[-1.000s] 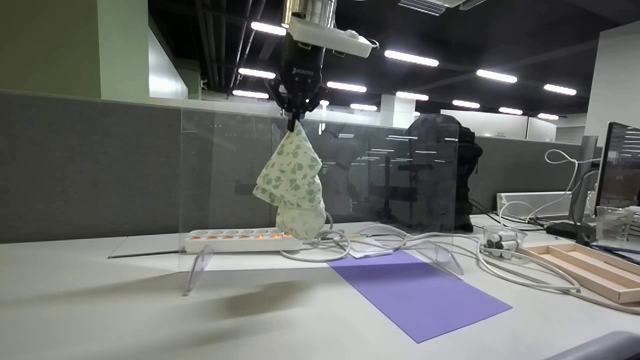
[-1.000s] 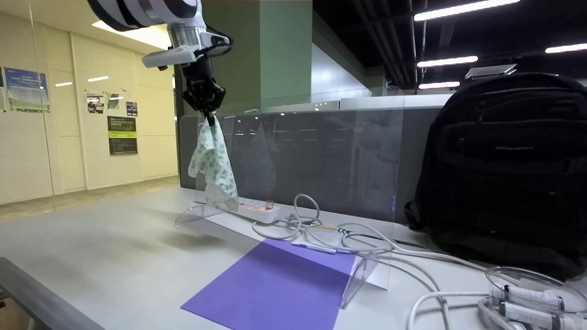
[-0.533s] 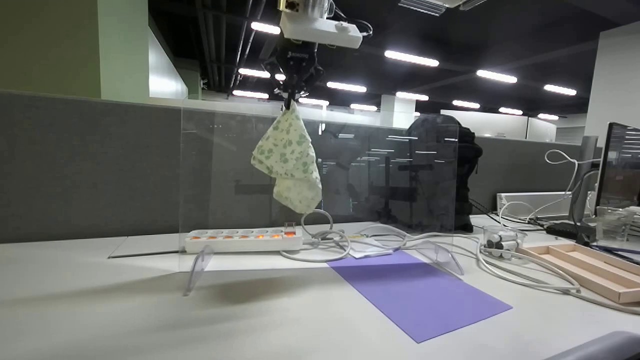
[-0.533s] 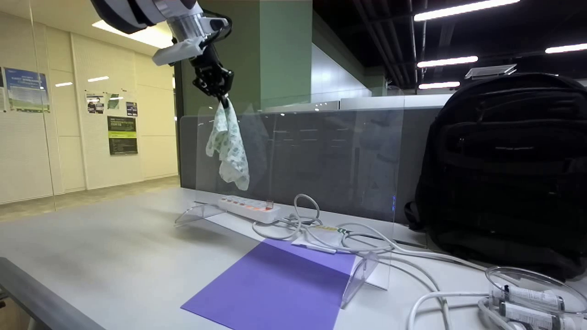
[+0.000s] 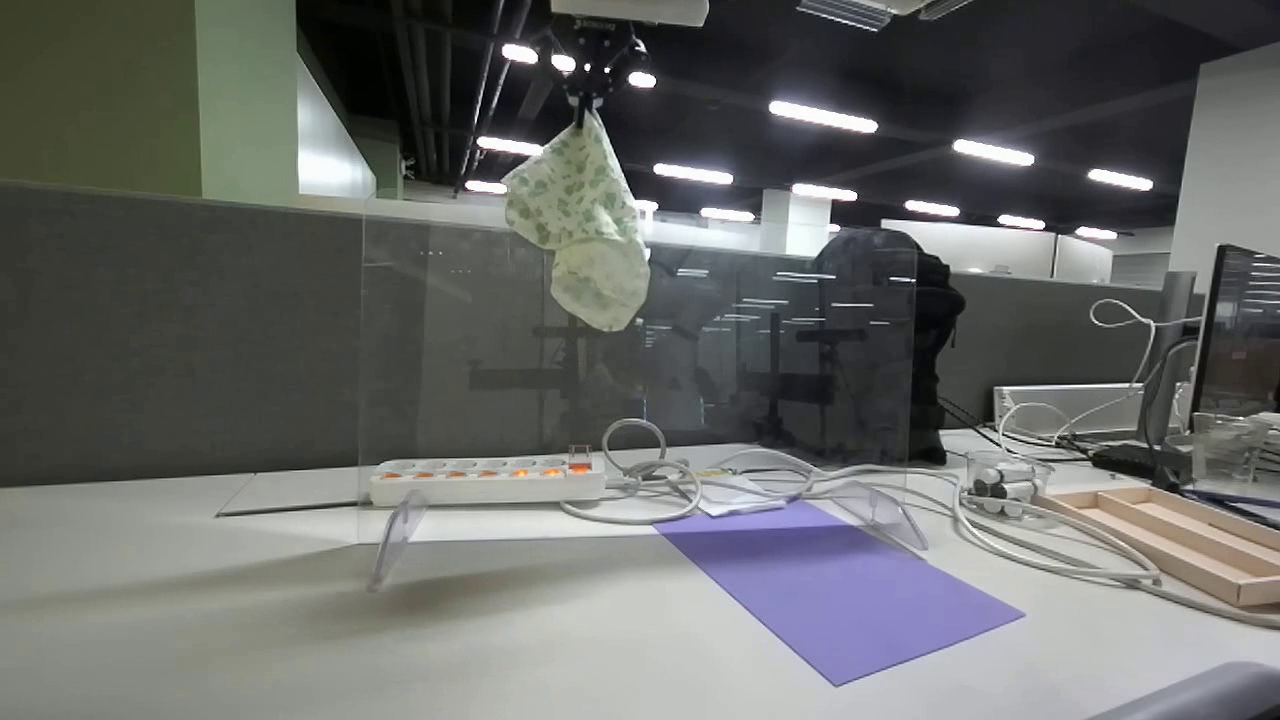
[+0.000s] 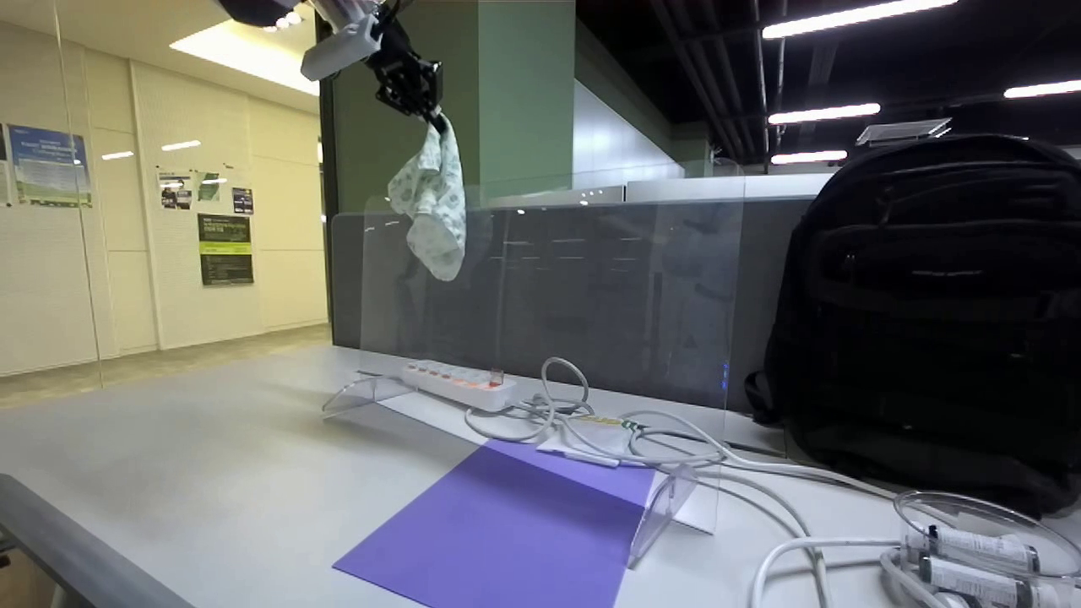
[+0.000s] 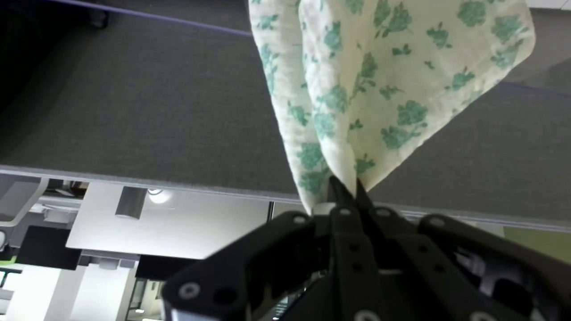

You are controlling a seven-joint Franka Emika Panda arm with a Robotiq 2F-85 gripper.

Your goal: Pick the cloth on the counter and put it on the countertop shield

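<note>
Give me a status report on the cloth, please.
Fingers shut on cloth. Cloth hanging, not draped over shield. Upright shield might catch its lower end.

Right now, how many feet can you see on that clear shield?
2: one foot by the power strip, another foot at the edge of the purple sheet. No others show.

Arm (image 6: 346, 12): cut off above the pincer (image 6: 437, 123).
Cloth (image 7: 401, 89): in the wrist view, we lose its end beyond the pincer.
Monitor (image 5: 1243, 335): well apart from the pincer, we see only part.
</note>
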